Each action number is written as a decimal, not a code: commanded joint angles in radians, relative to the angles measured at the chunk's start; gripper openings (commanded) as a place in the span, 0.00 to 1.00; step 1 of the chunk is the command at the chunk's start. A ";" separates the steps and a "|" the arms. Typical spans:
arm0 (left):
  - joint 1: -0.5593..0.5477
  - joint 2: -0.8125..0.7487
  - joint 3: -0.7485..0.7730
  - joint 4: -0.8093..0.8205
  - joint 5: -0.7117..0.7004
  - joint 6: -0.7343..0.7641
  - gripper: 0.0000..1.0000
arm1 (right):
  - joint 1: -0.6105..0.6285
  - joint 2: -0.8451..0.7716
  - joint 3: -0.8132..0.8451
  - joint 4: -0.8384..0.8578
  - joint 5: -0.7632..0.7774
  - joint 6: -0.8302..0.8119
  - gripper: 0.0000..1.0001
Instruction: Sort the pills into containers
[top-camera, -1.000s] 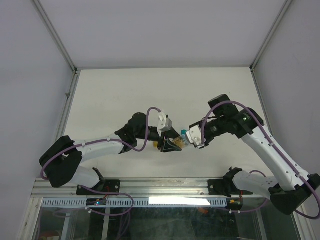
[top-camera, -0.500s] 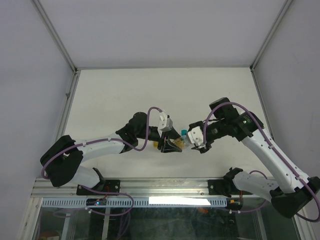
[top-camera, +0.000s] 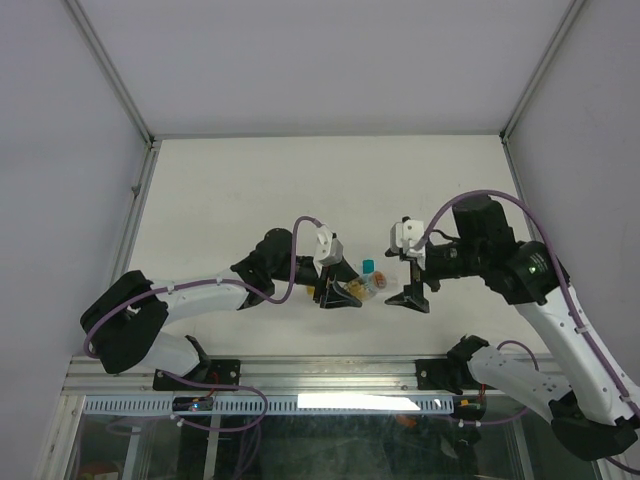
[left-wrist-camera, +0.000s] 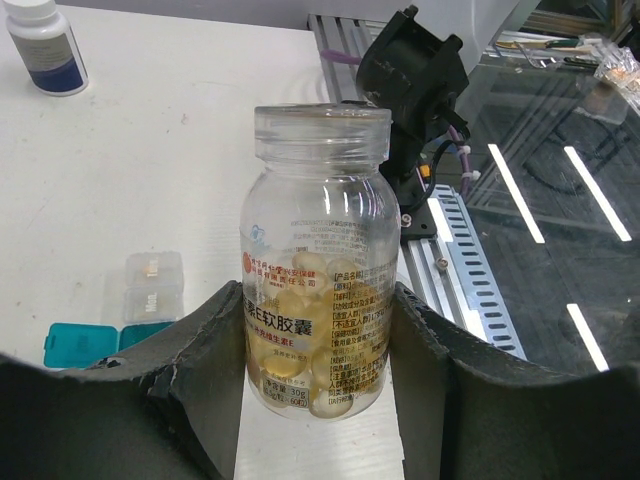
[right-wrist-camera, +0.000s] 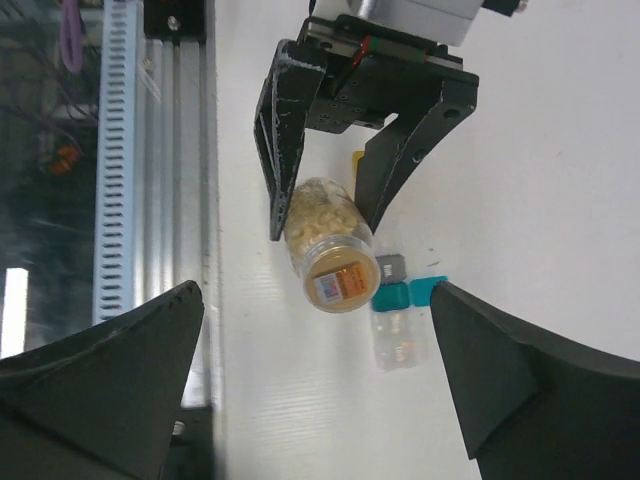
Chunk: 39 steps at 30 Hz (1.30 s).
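Sorting looks unstarted: mid-frame from above, the left end effector (top-camera: 340, 292) clamps the bottle (left-wrist-camera: 318, 300), pills (left-wrist-camera: 300, 355) apparently all inside; the right end effector (top-camera: 408, 272) gapes empty; containers (right-wrist-camera: 398, 300) sit on the surface (left-wrist-camera: 150, 150) just beside.

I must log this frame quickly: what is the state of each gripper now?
Left gripper: closed on the clear pill bottle.
Right gripper: open, holding nothing.
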 joint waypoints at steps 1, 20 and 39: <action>0.002 -0.032 0.003 0.092 -0.018 -0.020 0.00 | -0.010 0.049 0.050 0.012 0.027 0.391 0.99; 0.001 -0.032 0.006 0.104 -0.046 -0.026 0.00 | -0.009 0.194 0.035 0.027 0.086 0.525 0.70; 0.001 -0.039 0.003 0.097 -0.051 -0.024 0.00 | 0.014 0.214 0.036 0.010 0.087 0.497 0.41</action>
